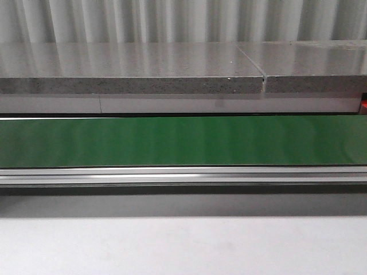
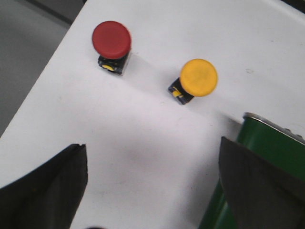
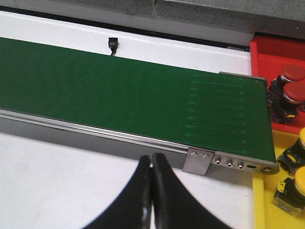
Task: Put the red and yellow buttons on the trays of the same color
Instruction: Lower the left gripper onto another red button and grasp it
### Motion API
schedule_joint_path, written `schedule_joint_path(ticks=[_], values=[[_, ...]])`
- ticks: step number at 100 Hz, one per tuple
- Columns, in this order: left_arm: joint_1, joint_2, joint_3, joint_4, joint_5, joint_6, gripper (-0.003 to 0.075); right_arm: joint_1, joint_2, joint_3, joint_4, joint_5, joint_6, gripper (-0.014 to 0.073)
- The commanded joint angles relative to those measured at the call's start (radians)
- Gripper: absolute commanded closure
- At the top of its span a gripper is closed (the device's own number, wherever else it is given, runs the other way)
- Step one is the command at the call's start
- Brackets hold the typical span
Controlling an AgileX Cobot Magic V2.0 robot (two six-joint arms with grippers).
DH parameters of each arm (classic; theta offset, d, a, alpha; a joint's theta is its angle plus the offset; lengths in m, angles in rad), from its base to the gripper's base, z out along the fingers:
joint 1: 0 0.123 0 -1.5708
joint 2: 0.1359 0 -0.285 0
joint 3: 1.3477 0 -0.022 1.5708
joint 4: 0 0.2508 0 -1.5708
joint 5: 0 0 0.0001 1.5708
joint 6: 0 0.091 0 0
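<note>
Left wrist view: the red button (image 2: 111, 39) and the yellow button (image 2: 198, 78) stand apart on the white table (image 2: 143, 143), caps up, beside one end of the green conveyor belt (image 2: 274, 148); I judge they wait here to be lifted onto the belt
Left gripper (image 2: 152, 188): fingers spread wide, holding nothing, touching nothing; both buttons lie beyond the fingertips, neither is between them
Right wrist view: the belt (image 3: 119, 90) ends just beside a red tray (image 3: 269, 50) and a yellow tray (image 3: 259, 200); the red tray already holds two red-capped buttons (image 3: 290, 83), the yellow tray two yellow-capped ones (image 3: 295, 167)
Why the trays sit there: probably so that this arm takes each button at the belt's end and has only a short way to the matching colour
Right gripper (image 3: 151, 191): fingers pressed together, nothing between them, over the white table near the belt's metal end bracket (image 3: 199, 161)
Front view: only the bare belt (image 1: 183, 140) and a grey ledge (image 1: 132, 71) behind it; no button rides here, and no arm shows
Progress, as I judge: part done; one red and one yellow button are not yet placed
</note>
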Motion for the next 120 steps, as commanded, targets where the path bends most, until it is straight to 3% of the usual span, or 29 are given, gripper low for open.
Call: schedule_joint_path(ticks=[1,27,57,109,120], values=[[0.027,0.026,-0.099,-0.006,0.032,-0.032,0.0166,0.000,0.009,-0.021,-0.009,-0.070,-0.008,0.0660],[0.038,0.215,-0.315,0.005,0.132,-0.053,0.0166,0.000,0.009,-0.021,-0.009,-0.070,-0.008,0.0660],[0.038,0.356,-0.463,0.013,0.139,-0.079,0.0166,0.000,0.009,-0.021,-0.009,-0.070,-0.008,0.0660],[0.036,0.478,-0.490,-0.018,0.022,-0.079,0.0167,0.000,0.009,-0.021,-0.009,-0.070,-0.008,0.0660],[0.036,0.478,-0.490,-0.018,0.018,-0.079,0.0216,0.000,0.009,-0.021,-0.009,-0.070,-0.008,0.0660]])
